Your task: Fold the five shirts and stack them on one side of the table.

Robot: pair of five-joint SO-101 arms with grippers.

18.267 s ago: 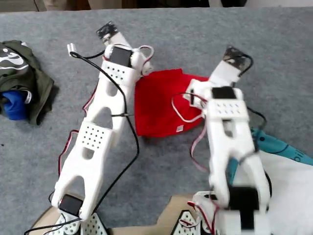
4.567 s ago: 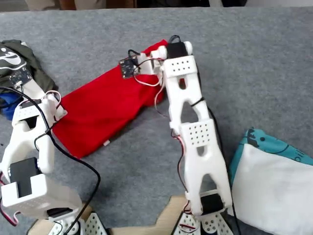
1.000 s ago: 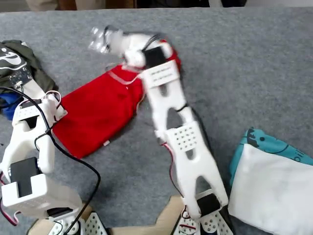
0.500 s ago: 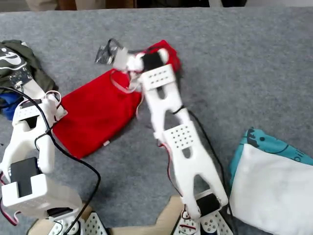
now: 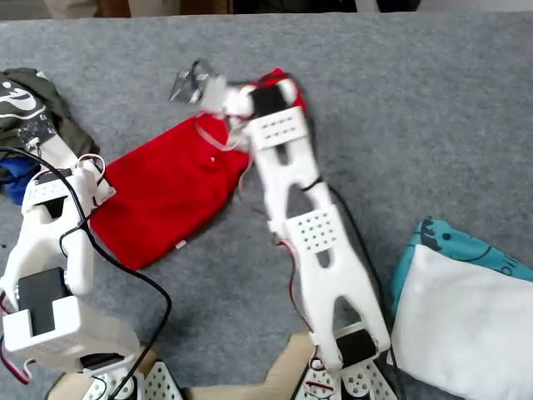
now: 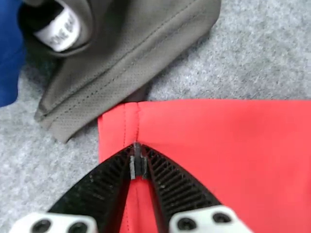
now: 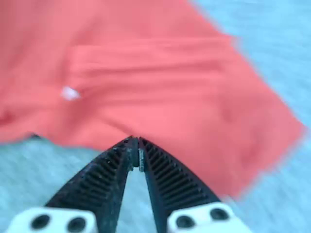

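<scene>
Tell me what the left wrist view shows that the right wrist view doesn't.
The left wrist view adds the olive shirt, some blue cloth beside it, and the left pincer shut on the hemmed corner of the red shirt. The right wrist view adds the right pincer, shut with its tips at the red shirt's edge, and a small white tag on the cloth. Both share the red shirt and the grey table.

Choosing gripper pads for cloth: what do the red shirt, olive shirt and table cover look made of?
The red shirt: smooth matte knit, stitched hem. The olive shirt: likely sports mesh, fine perforations. The table cover: grey felt or carpet, fuzzy nap.
</scene>
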